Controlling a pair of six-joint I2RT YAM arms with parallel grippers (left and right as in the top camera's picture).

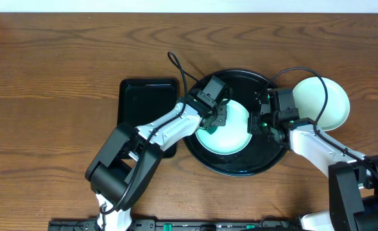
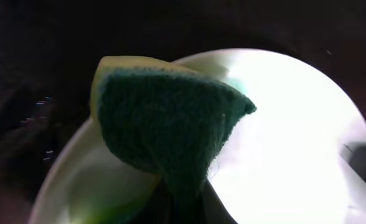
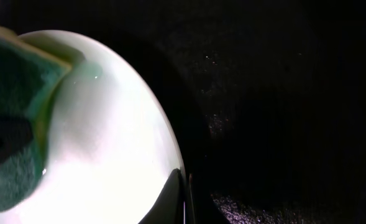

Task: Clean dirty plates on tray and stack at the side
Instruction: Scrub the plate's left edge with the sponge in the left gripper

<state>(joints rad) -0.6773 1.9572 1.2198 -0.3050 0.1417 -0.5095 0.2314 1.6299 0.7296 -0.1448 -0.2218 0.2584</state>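
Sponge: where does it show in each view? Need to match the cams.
Overhead: sponge mostly hidden under the left gripper, at the plate's left edge.
Left wrist: sponge centre frame, green face to the camera.
Right wrist: sponge at the left edge.
Shared landmark: the pale plate on the black tray.

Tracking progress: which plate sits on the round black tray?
The pale plate under the sponge, inside the tray; the other plate lies outside it on the table.

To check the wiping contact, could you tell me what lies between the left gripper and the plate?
A green-and-yellow sponge, clamped in the left gripper and lying over the plate; the left wrist view shows it.
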